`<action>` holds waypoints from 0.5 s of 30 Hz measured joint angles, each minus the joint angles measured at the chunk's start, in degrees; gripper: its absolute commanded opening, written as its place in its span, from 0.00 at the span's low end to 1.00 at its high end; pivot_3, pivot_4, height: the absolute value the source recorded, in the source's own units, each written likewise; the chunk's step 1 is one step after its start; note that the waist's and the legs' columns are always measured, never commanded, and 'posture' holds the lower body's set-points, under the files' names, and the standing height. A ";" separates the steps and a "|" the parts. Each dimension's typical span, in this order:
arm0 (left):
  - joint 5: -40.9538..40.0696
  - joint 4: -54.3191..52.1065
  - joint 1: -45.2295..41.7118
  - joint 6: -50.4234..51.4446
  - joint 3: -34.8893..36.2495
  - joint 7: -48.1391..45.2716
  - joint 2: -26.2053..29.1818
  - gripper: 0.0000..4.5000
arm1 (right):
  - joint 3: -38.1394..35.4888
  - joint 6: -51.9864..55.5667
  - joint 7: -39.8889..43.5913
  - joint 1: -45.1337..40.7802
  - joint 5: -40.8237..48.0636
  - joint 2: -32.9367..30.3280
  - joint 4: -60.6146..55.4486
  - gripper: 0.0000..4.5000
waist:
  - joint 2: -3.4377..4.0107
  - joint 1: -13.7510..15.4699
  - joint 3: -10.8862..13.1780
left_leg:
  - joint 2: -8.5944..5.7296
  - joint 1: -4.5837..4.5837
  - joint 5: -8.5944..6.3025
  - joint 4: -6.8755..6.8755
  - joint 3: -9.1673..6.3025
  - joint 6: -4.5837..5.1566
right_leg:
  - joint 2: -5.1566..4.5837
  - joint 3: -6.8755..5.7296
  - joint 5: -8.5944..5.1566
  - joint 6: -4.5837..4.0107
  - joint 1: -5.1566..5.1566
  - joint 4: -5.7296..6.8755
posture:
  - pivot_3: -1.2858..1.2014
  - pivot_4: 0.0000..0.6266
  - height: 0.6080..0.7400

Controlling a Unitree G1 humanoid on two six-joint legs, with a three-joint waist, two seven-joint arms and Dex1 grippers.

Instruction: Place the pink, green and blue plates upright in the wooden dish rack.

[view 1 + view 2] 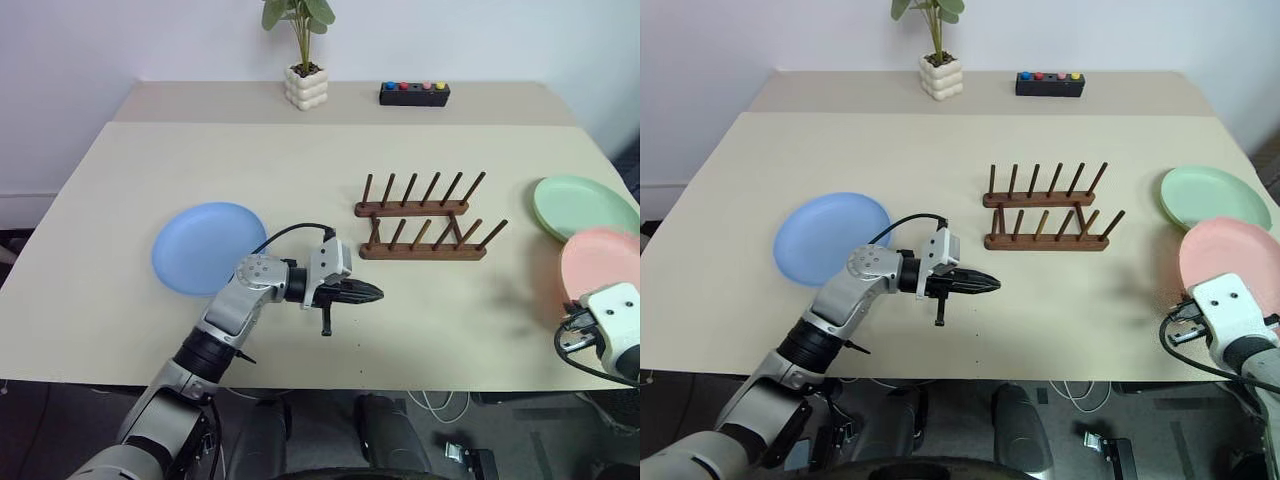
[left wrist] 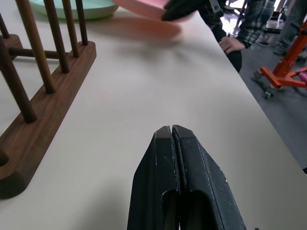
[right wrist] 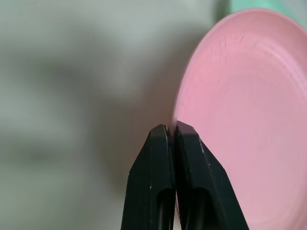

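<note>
Plainly unlabelled, the pink plate [image 3: 249,120] sits pinched by the right gripper [image 3: 171,132]; left gripper [image 2: 171,132] pressed together.

Your two head views look forward and down over the table [image 1: 120,180] from above the near edge, taking in the wooden dish rack [image 1: 425,225] and far wall. Your left wrist view sits low, close to the tabletop, looking past the rack's rail toward the pink plate [image 2: 144,5]. Your right wrist view is very near the same pink plate. The head views share it too.
</note>
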 measured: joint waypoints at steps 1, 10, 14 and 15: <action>0.00 0.07 -0.05 -0.03 0.01 0.00 -0.05 0.00 | -0.80 -0.57 0.56 -1.77 0.38 -0.53 -0.87 0.01 | 0.00 -0.10 0.00 | 0.00 0.01 0.00 -0.01 0.00 0.00 | 0.01 0.00 0.00 0.00 0.00 0.00 | 0.52 0.24 0.92; 0.08 0.92 -0.25 -0.58 0.25 0.57 -0.09 0.00 | 3.32 0.89 4.06 -31.69 14.94 -5.46 -8.10 0.01 | -0.04 0.31 0.04 | -0.04 -0.12 0.00 -0.01 -0.09 0.00 | -0.06 -0.08 0.02 0.08 -0.03 -0.05 | 0.52 0.24 0.92; 0.08 0.63 -0.18 -0.89 0.20 1.71 -0.62 0.00 | 5.18 5.52 4.71 -42.48 26.51 -3.09 -6.59 0.01 | -0.05 0.48 0.05 | -0.03 -0.10 0.00 -0.02 -0.17 0.00 | -0.04 -0.15 0.02 0.07 -0.01 -0.02 | 0.52 0.24 0.92; 0.08 0.56 -0.08 -0.90 0.26 2.03 -0.28 0.00 | 5.07 7.15 5.20 -43.41 29.92 -2.52 -6.13 0.01 | -0.06 0.48 0.04 | -0.03 -0.10 0.00 -0.04 -0.20 0.00 | -0.03 -0.17 0.03 0.08 -0.01 -0.01 | 0.52 0.24 0.92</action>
